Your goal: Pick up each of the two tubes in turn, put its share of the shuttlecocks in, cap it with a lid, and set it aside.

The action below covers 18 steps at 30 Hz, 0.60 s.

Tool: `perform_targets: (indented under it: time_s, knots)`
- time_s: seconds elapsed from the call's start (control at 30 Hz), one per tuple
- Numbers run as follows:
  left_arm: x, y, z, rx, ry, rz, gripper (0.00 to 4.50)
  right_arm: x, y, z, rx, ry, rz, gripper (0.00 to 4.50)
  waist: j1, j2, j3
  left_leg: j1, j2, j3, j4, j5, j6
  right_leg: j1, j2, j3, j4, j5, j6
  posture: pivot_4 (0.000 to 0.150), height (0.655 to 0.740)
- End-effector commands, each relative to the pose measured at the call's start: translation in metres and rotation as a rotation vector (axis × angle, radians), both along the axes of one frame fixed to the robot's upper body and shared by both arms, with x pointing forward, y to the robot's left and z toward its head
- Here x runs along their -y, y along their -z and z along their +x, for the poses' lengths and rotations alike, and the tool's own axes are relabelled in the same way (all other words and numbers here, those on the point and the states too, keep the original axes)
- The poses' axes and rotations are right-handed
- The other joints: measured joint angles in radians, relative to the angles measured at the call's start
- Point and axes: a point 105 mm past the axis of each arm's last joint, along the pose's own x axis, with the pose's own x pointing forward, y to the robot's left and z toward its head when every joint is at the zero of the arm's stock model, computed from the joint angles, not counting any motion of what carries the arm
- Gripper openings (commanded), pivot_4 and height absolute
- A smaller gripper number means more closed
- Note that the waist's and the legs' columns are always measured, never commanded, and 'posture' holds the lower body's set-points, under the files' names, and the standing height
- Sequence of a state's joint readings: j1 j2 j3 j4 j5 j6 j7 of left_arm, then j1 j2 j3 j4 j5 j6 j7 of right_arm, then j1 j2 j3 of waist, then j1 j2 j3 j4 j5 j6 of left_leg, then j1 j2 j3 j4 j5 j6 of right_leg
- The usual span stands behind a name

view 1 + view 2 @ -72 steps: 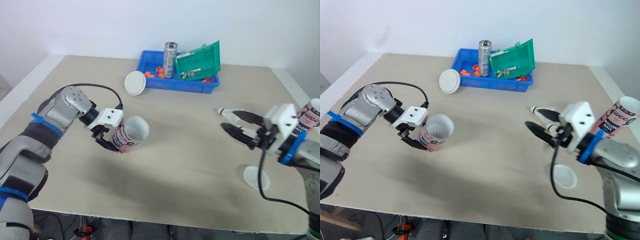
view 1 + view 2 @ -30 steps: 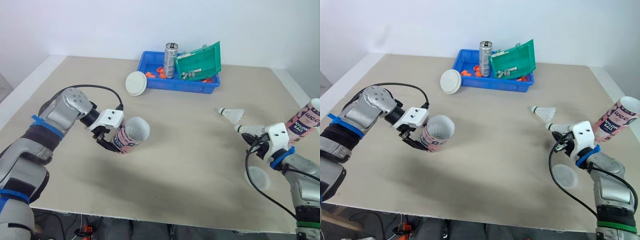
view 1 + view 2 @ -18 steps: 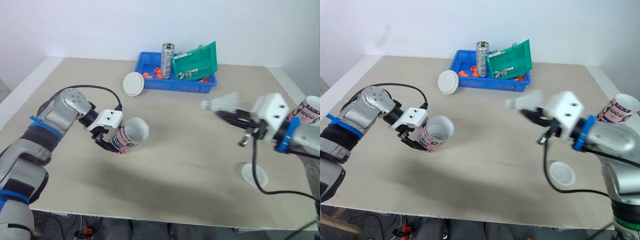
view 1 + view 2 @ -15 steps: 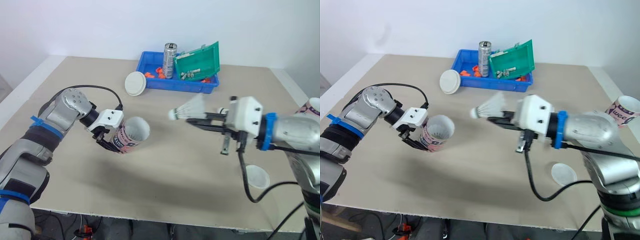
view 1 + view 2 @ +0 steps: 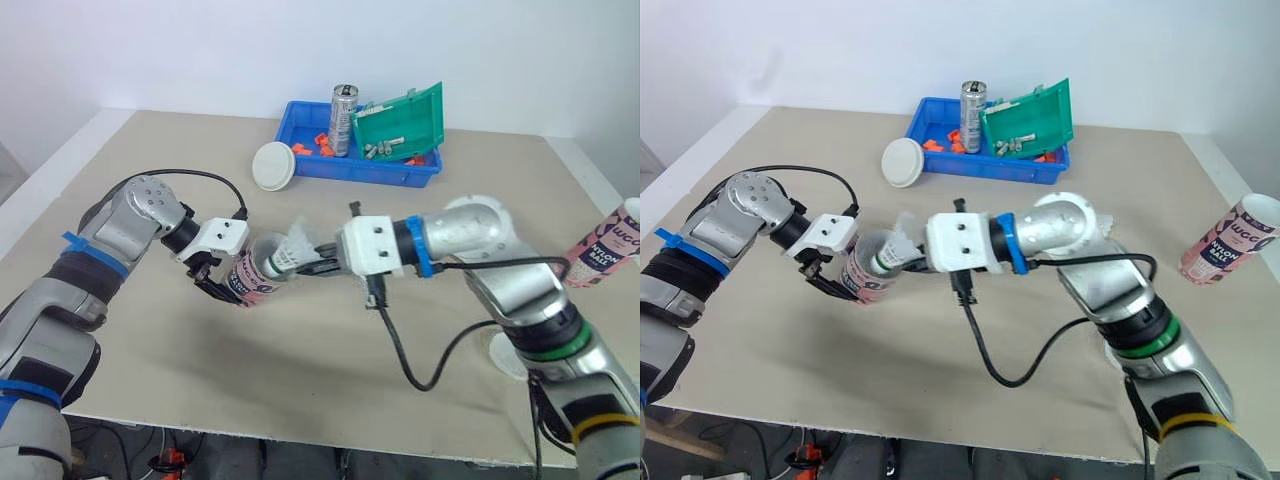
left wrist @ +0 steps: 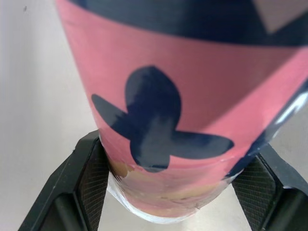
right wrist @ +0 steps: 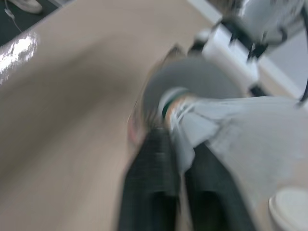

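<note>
A pink tube (image 5: 250, 277) hangs tilted just above the table, its open mouth (image 7: 192, 89) facing right. My left gripper (image 5: 222, 283) is shut on its lower body, and both black fingers (image 6: 91, 178) press its sides. A white shuttlecock (image 5: 295, 252) sits at the tube mouth, cork end first, with my right gripper (image 5: 320, 266) shut on its feathers (image 7: 202, 127). The second pink tube (image 5: 1225, 240) stands upright at the far right edge. One white lid (image 5: 271, 165) lies by the blue bin, and another lid (image 5: 503, 352) lies near the front right, partly behind my right arm.
A blue bin (image 5: 330, 170) stands at the back of the table. It holds a metal can (image 5: 342, 105), a tilted green box (image 5: 400, 120) of small metal parts, and orange pieces. My right arm stretches across the middle of the table.
My right gripper closed on a shuttlecock at the right side, lifted it and swung left across the table to the tube mouth. The left gripper and its tube stayed put.
</note>
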State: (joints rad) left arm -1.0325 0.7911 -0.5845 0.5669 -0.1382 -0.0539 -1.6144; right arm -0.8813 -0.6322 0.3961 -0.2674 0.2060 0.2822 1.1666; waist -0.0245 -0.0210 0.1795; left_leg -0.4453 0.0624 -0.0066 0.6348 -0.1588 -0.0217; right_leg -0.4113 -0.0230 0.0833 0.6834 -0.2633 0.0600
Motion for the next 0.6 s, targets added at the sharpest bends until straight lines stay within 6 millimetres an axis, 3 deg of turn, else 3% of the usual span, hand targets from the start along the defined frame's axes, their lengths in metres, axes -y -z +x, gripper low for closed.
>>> perform_targets:
  time_s: [0.03,0.13,0.23,0.37,0.5,0.6]
  knots:
    - [0.002,0.001,-0.001,-0.001,0.003,-0.002,3.37,0.002,-0.018,-0.005,-0.003,-0.025,0.011,2.36,0.001,0.0,0.0,0.0,0.0,0.0,0.0,0.0,0.0,0.0,0.0,0.0,0.0,0.0,0.0,0.15,0.7061]
    - [0.002,0.001,-0.002,-0.003,0.001,-0.006,3.37,0.008,-0.03,-0.021,-0.056,-0.074,0.057,3.83,0.001,0.0,0.0,0.0,0.0,0.0,0.0,0.0,0.0,0.0,0.0,0.0,0.0,0.0,0.0,0.15,0.7061]
    - [0.002,0.002,-0.002,-0.004,0.0,-0.008,3.37,0.023,-0.038,-0.021,-0.087,-0.029,0.121,3.83,0.003,0.0,0.0,0.0,0.0,-0.001,-0.001,0.0,0.0,0.0,0.0,0.0,0.0,0.001,0.001,0.15,0.7061]
    - [0.002,0.003,-0.003,-0.005,-0.003,-0.015,3.37,0.065,-0.032,0.002,-0.085,0.22,0.213,3.83,0.005,-0.001,-0.001,0.0,0.0,-0.001,0.0,0.0,0.0,0.001,-0.001,-0.001,-0.001,-0.001,-0.001,0.15,0.7061]
    - [-0.001,0.006,-0.005,-0.01,-0.013,-0.017,3.37,0.138,-0.008,0.031,-0.1,0.629,0.375,3.83,0.007,-0.002,-0.001,0.0,-0.001,0.0,-0.001,0.0,0.0,0.001,-0.001,0.0,-0.001,-0.001,0.0,0.15,0.7061]
    - [-0.002,0.007,-0.006,-0.012,-0.014,-0.017,3.37,0.197,0.024,0.046,-0.12,0.955,0.462,3.83,0.005,-0.001,-0.001,0.0,-0.001,0.0,-0.001,0.0,0.0,0.001,-0.001,0.0,-0.001,0.001,0.003,0.15,0.7061]
